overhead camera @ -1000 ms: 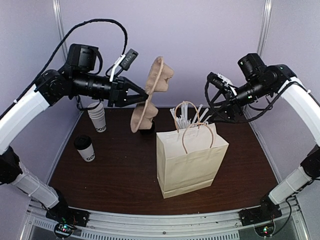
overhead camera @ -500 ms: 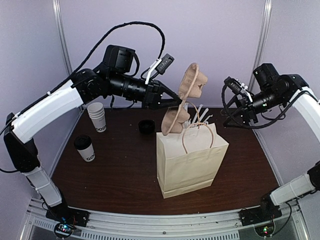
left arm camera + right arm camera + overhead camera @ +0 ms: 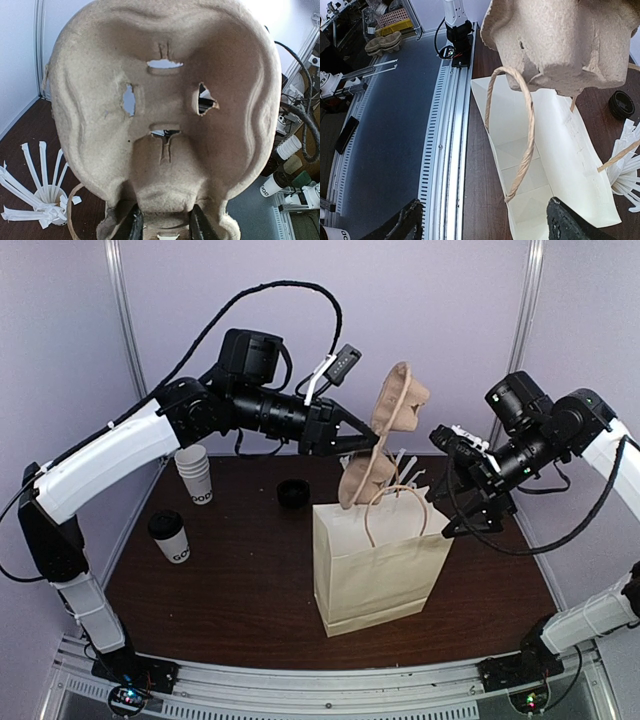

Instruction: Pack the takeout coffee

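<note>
Left jaws: clamped on the edge of a pulp cup carrier (image 3: 385, 430), held upright over the paper bag (image 3: 375, 560).
Right jaws: spread wide, empty, beside the paper bag.
Takeout coffee (image 3: 170, 537): on the surface (image 3: 250, 575), far left.

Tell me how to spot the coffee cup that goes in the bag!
Find the paper bag on the brown table, then look to the table's left edge. The coffee cup stands there, nearer the front than the stack of cups. Only it wears a black lid.
</note>
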Controlling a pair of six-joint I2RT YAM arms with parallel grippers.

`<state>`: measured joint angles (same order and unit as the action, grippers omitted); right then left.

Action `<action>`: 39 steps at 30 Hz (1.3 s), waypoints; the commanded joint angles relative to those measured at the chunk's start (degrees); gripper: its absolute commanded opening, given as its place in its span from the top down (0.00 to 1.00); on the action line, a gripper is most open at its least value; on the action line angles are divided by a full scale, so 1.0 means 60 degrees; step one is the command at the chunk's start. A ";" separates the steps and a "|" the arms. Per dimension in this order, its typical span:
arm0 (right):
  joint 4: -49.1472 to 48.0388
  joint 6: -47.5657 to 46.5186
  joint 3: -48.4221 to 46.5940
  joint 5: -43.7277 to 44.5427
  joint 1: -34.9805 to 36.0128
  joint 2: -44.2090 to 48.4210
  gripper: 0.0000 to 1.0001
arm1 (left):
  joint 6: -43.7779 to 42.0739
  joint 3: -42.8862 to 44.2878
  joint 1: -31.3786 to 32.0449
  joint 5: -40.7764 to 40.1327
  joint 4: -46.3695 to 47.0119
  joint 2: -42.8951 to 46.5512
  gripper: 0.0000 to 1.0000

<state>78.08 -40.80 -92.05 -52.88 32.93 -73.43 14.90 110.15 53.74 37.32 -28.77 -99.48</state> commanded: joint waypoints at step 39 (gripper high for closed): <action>0.0363 -0.0660 -0.0897 0.2641 0.2799 -0.0550 0.82 | -0.0765 0.0200 0.0664 -0.0948 -0.2214 -0.0799 0.81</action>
<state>79.59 -44.60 -96.44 -38.46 49.19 -77.73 14.02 110.26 57.76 33.34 -36.69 -104.07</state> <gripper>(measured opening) 0.176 0.286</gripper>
